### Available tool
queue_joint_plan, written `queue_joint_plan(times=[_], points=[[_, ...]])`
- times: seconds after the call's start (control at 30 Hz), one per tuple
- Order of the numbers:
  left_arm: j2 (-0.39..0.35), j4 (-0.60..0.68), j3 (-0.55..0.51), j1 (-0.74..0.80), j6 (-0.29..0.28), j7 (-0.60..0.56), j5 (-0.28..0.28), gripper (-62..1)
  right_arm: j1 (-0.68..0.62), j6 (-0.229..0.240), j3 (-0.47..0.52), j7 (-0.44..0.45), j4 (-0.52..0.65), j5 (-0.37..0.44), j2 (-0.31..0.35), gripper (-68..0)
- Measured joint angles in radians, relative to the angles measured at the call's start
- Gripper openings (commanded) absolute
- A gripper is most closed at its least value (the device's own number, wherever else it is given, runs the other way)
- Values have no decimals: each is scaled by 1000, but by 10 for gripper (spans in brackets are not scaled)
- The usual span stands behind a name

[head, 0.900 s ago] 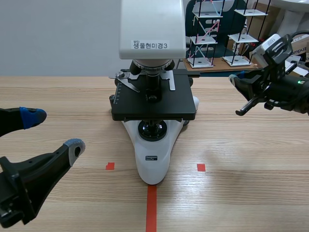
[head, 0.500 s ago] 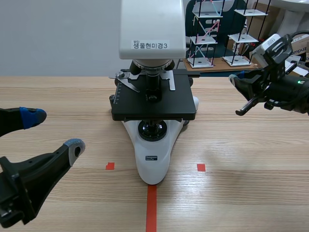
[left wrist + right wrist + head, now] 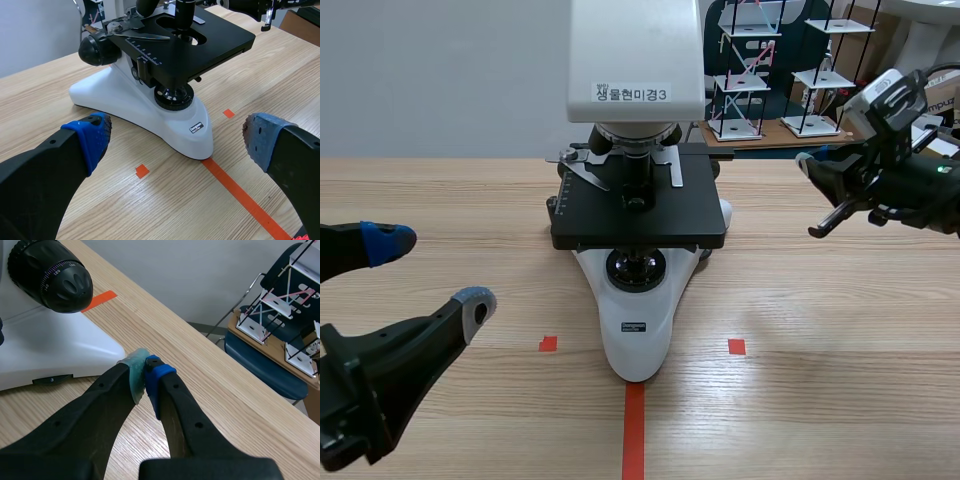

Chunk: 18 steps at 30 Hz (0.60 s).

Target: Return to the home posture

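Note:
A white and black microscope (image 3: 638,200) stands at the table's middle, its stage (image 3: 190,40) and base (image 3: 150,107) ahead of my left gripper. That left gripper (image 3: 425,272) is held well above the table at the near left, open, with nothing between its blue pad (image 3: 92,137) and the other fingertip (image 3: 262,137). Over the far right of the table my right gripper (image 3: 810,165) is raised beside the microscope's base (image 3: 45,350) and focus knob (image 3: 50,275). Its pads (image 3: 142,372) are pressed together on nothing.
Orange-red tape marks (image 3: 634,430) lie in front of the microscope. Behind the table's far right edge stand small white shelf models (image 3: 750,70) on a wooden board, with a blue chair (image 3: 260,355) below. Bare wood spreads to both sides of the microscope.

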Motion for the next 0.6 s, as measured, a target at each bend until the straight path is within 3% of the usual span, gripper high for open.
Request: queue_joint_plan(times=[0.27, 0.4, 0.43, 0.53, 0.6], points=[[0, 0, 0, 0, 0, 0, 0, -56, 0, 0, 0, 1, 0, 0, 0, -672], [0, 0, 0, 0, 0, 0, 0, -56, -2, -1, 0, 36, 0, 0, 0, -611], [0, 0, 0, 0, 0, 0, 0, -56, -8, -13, 0, 59, 1, 0, 0, -591], [0, 0, 0, 0, 0, 0, 0, -56, -69, -124, 5, 140, 31, 5, 1, -535], [0, 0, 0, 0, 0, 0, 0, -56, -148, -187, 24, 188, 74, 4, 1, -460]])
